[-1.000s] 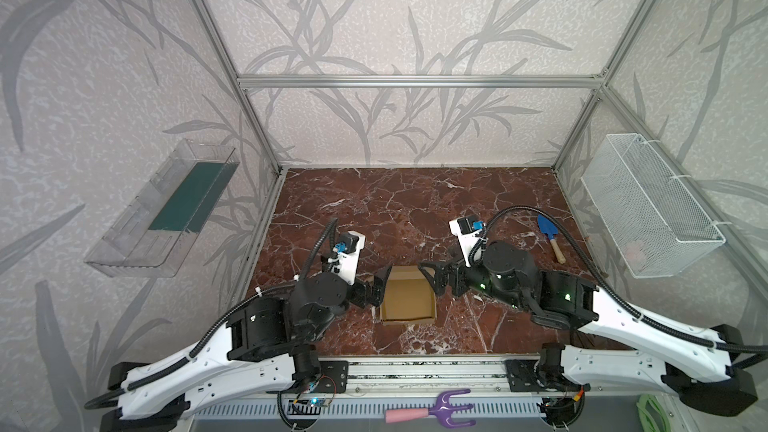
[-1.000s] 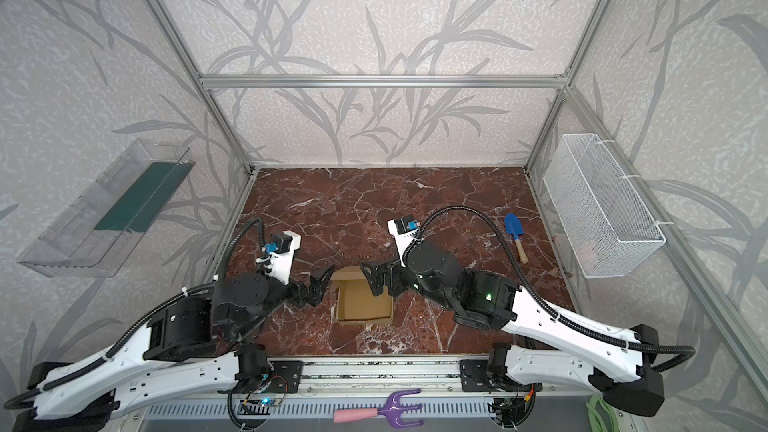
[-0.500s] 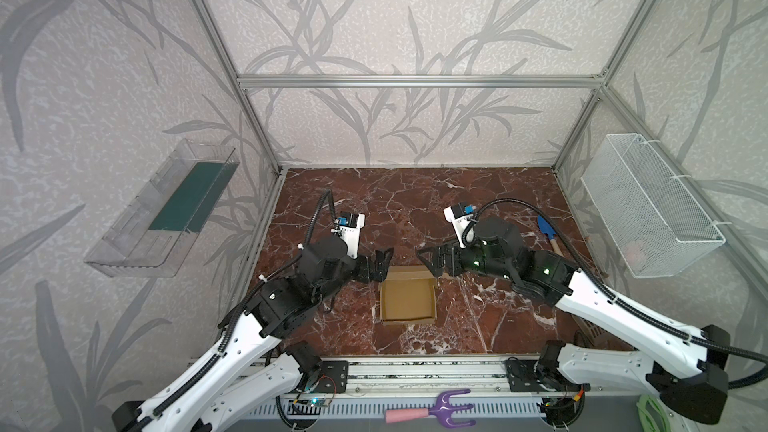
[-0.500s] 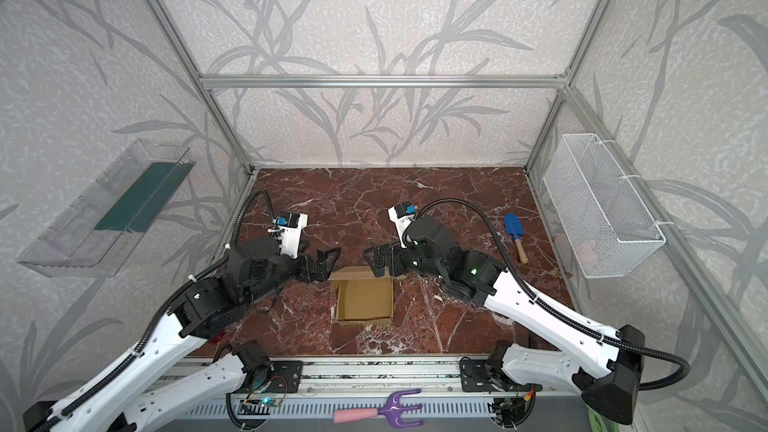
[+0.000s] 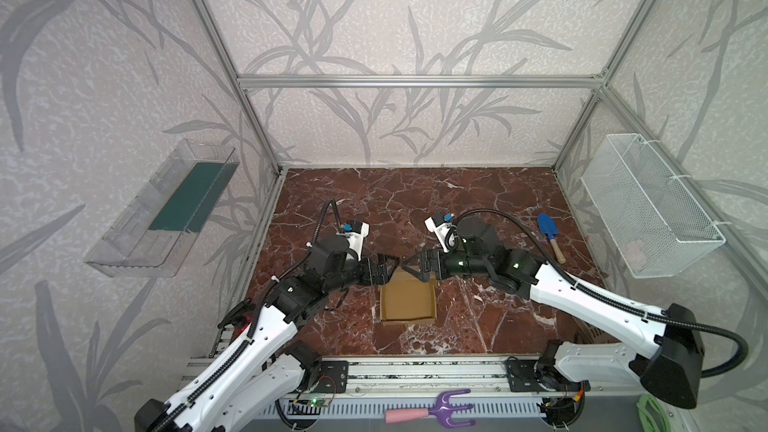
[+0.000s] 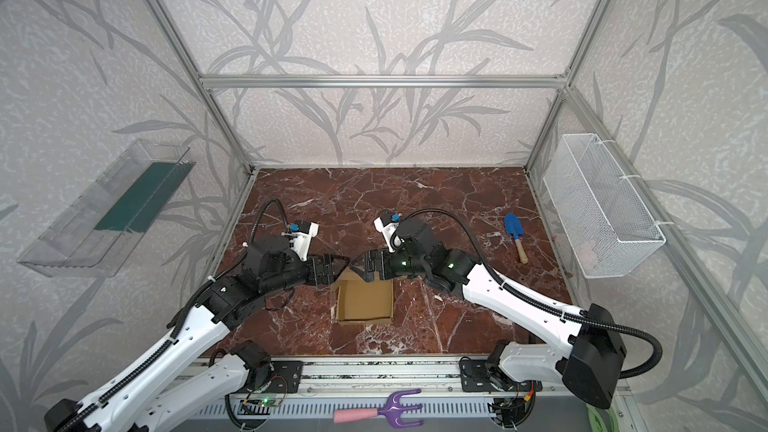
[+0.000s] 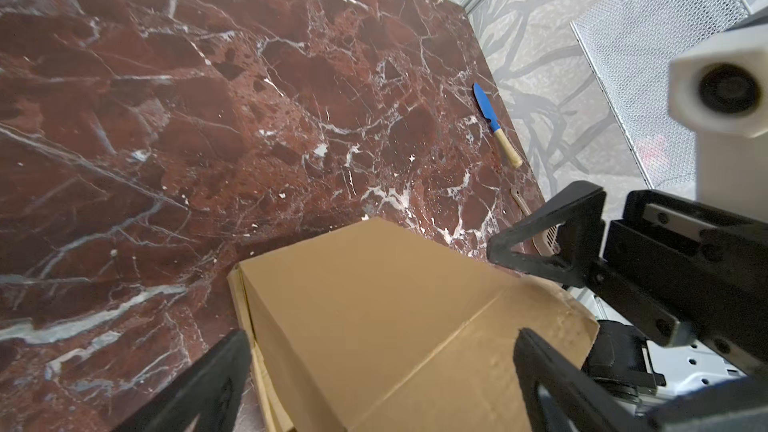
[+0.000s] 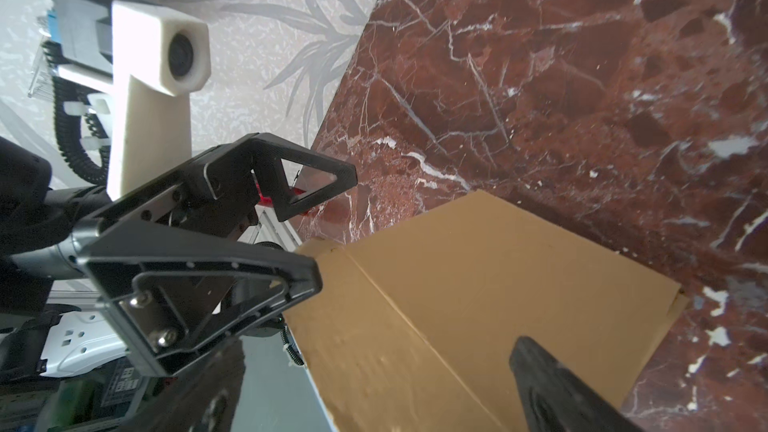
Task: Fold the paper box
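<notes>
Left pincer and right pincer: both have their jaws spread wide and neither is clamped on anything. They meet tip to tip, very near each other, above the far edge of the box.

Box: tan cardboard, open at the top, resting flat on the table. Most of it lies below the two pincers, on the side toward the arms' bases. Its far panel, creased and with a rounded corner, rises at a tilt toward the tips.

In the left wrist view this panel fills the gap between the left pincer's fingers. In the right wrist view it lies likewise between the right pincer's fingers. There, one finger of the left pincer ends just at the panel's corner; whether it touches cannot be told.

Trowel: blue blade, wooden handle. It lies on the table well off to the right pincer's outer side, past its wrist.

Basket: white wire, hung on the wall beyond the trowel, farther still from the right pincer.

Tray: clear plastic with a green sheet inside. It is fixed to the opposite wall, well off to the left pincer's outer side.

Rake: purple tines, pink handle. It lies past the table's near edge, well behind both pincers, between the arms' bases.
</notes>
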